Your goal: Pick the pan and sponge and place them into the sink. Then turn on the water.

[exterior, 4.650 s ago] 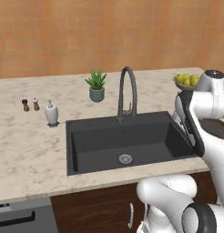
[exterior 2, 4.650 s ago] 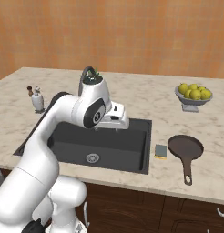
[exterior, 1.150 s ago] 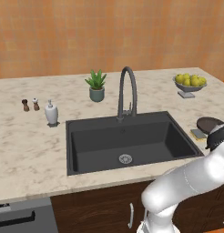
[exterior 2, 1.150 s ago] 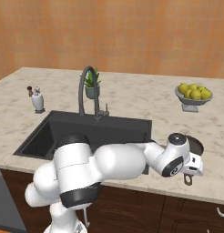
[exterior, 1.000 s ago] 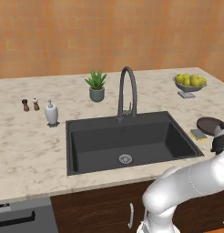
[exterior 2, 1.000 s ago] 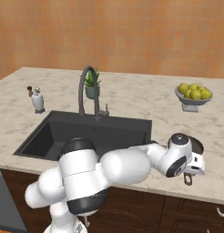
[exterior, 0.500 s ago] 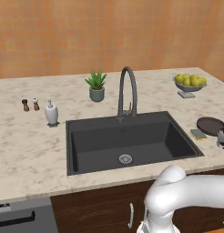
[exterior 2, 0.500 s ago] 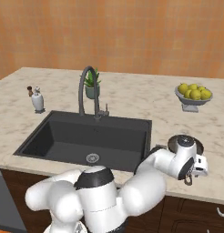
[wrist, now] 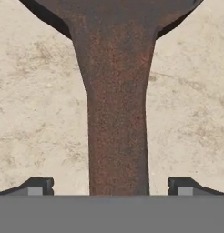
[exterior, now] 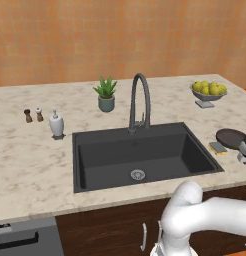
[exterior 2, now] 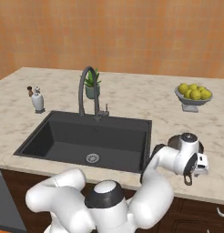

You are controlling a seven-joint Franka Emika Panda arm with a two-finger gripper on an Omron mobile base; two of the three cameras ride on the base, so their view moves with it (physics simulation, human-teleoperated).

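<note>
— Pan (exterior: pixel 231 137) position?
— It lies on the counter (exterior: pixel 30 160) right of the sink (exterior: pixel 140 152), its long brown handle (wrist: pixel 117 136) pointing toward the front edge. The sponge (exterior: pixel 218 147) sits between the pan and the sink's right rim, just beside both.
— And the gripper (wrist: pixel 111 186)?
— It has released nothing and grasps nothing: the jaws stand wide apart, one fingertip (wrist: pixel 37 185) on each side of the handle, with counter showing in the gap on both sides. The hand view looks straight down along the handle.
— The sink itself?
— Black basin, with the dark gooseneck faucet (exterior 2: pixel 88 91) at its back rim.
</note>
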